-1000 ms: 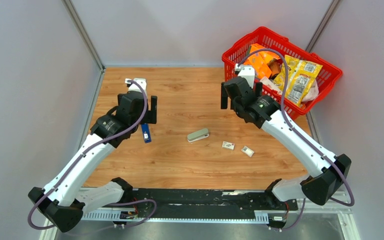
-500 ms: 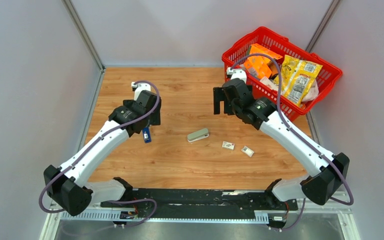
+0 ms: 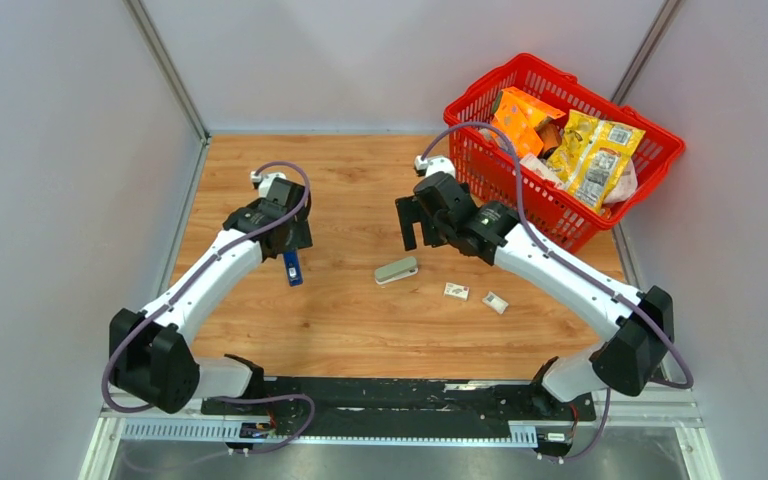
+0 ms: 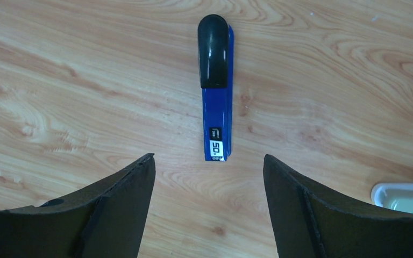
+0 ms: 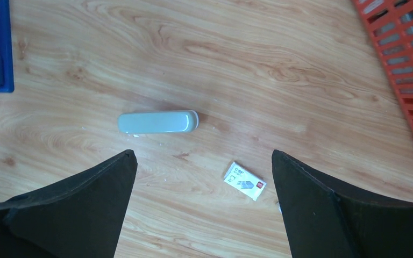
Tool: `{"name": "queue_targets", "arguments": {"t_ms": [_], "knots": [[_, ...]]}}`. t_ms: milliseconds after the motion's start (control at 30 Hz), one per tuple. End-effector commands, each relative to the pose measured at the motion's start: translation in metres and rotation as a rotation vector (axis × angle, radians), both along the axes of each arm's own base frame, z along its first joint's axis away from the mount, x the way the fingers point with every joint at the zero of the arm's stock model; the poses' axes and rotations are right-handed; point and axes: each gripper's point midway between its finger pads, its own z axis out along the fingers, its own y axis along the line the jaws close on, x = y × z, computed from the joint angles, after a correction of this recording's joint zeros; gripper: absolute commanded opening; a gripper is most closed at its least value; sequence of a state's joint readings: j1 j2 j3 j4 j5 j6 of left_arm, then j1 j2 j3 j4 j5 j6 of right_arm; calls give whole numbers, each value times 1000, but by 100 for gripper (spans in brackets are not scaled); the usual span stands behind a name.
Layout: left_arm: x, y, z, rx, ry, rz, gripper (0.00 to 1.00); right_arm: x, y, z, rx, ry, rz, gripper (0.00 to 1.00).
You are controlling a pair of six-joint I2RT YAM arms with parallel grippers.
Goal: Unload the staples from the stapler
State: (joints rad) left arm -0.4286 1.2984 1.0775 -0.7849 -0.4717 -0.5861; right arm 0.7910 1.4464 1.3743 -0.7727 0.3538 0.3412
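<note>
Bright, even, diffuse light; shadows faint, soft; table grain sharp (fingers dark, detail lost).

I read just one mark — a dark "50" on the white label of the blue stapler. Print on the small white box is too small.

A brown wooden table top is lying flat in the middle, and wavy grain lines are running across it. Pale grey walls are standing around it: a back wall, a left wall and a right wall. Thin metal posts are rising at the two back corners. Soft, even light is falling on the wood. A grey metal strip is showing along the near edge; it may be part of the table frame.
</note>
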Motion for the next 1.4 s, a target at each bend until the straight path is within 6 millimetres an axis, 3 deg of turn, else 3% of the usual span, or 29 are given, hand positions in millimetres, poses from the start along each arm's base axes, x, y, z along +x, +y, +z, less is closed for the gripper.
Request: {"name": "queue_targets", "arguments": {"t_ms": [0, 200, 533, 767, 1033, 1367], "knots": [[17, -3, -7, -48, -24, 8, 82, 0, 17, 1, 16, -14, 49, 100], [26, 3, -27, 33, 48, -10, 87, -7, 26, -10, 16, 14, 73, 100], [46, 10, -51, -39, 71, 18, 94, -17, 32, -15, 15, 26, 105, 100], [57, 23, -63, -120, 59, 62, 93, -21, 36, -15, 18, 23, 121, 100], [67, 22, -83, -126, 117, 50, 89, -23, 37, -13, 18, 18, 126, 100], [79, 25, -86, -97, 119, 47, 84, -26, 42, -17, 8, 26, 142, 100]]}}
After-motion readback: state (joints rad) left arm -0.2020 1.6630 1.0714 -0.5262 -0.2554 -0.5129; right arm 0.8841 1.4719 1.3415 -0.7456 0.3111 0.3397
